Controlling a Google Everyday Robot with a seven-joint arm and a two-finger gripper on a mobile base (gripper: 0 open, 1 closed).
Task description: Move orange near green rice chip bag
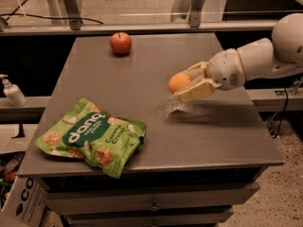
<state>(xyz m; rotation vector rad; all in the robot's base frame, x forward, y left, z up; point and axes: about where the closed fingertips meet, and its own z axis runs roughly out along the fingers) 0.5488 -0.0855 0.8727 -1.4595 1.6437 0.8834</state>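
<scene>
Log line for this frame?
gripper: shut on orange, above table right | chip bag: front left | apple: back | orange not near chip bag

The gripper [183, 85], cream-beige, sits above the right half of the plain grey table [156, 126] and clasps the orange [178, 82], uniformly orange-coloured. The green rice chip bag [90, 136] is light green with white lettering on dark green and tan chip images. The apple [120, 43] is red.

Noted: matt grey counter [142, 79]; crinkled glossy green snack bag [90, 136]; matt-skinned round orange [178, 82] held by cream plastic gripper [182, 85] above counter's right.
</scene>
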